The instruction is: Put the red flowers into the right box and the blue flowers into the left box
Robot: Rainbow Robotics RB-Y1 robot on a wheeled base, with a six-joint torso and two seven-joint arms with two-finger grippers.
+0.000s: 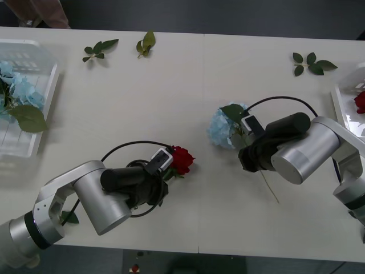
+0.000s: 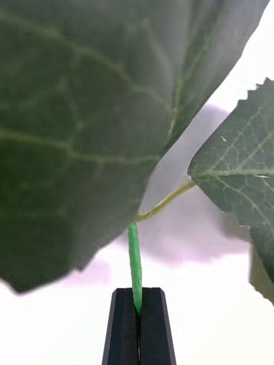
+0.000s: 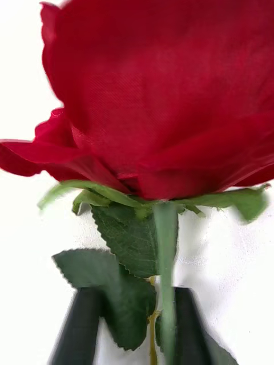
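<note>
A red rose (image 1: 182, 159) lies on the table at the tip of my left gripper (image 1: 170, 169). In the left wrist view, that gripper (image 3: 137, 328) stands open, with its black fingers (image 3: 83, 325) on either side of the rose's green stem (image 3: 165, 268). My right gripper (image 2: 138, 305) is shut on the thin stem (image 2: 135, 262) of a blue flower (image 1: 221, 128) mid-table, under big green leaves (image 2: 80, 125). The left box (image 1: 40, 123) at the far left holds blue flowers (image 1: 20, 91). The right box (image 1: 344, 108) at the far right holds a red flower (image 1: 360, 101).
Loose green leaf sprigs lie along the far side of the table (image 1: 98, 49), (image 1: 146, 43), (image 1: 311, 63). Another small leaf (image 1: 70, 217) sits under my left arm near the front edge. Bare tabletop stretches between the two arms and the boxes.
</note>
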